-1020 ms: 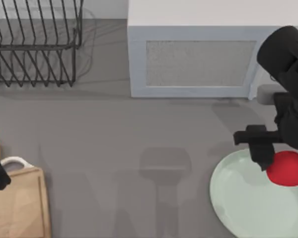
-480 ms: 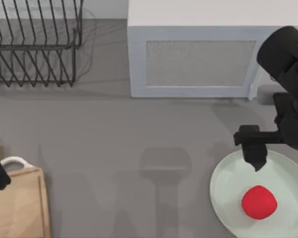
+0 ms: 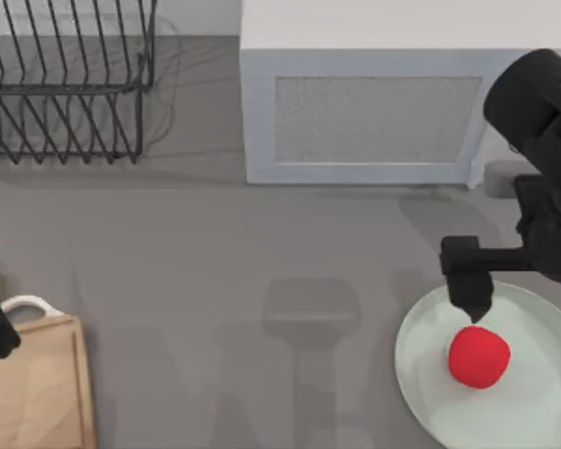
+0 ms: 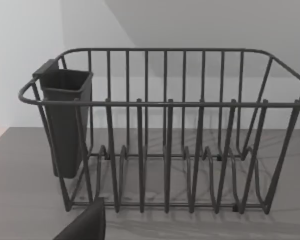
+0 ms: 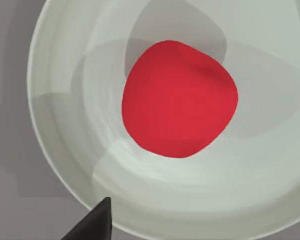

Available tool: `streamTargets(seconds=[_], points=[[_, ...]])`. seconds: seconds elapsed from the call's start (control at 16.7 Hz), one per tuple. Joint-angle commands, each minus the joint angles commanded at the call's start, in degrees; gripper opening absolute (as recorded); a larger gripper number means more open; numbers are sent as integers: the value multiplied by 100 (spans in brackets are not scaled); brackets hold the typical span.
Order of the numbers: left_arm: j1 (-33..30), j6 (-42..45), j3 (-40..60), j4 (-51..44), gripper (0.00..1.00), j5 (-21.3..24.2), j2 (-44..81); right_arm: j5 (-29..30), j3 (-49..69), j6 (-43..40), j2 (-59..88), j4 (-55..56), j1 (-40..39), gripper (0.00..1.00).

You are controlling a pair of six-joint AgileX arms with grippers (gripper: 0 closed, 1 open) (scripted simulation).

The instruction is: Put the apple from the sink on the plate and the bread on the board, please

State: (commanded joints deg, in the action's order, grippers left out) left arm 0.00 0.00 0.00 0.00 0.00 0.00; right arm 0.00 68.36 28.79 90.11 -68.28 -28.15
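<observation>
On the plate [image 3: 421, 374] lies the apple [image 3: 479, 356], right jaws spread above.

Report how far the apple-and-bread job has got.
Done: the apple lies on the plate, free of the right gripper above the plate's far side. In hand: nothing visibly. Left: the bread; the board at the table's left is bare where visible, with the left arm at that edge.
</observation>
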Motion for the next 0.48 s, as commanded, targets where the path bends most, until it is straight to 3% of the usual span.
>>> streamTargets(seconds=[0.24,0.48], points=[[0,0,0,0,100,0,0,0,-276,-122,-322,276,119,100],[0,0,0,0,100,0,0,0,-1214,-511,-1565,1211,499,100]])
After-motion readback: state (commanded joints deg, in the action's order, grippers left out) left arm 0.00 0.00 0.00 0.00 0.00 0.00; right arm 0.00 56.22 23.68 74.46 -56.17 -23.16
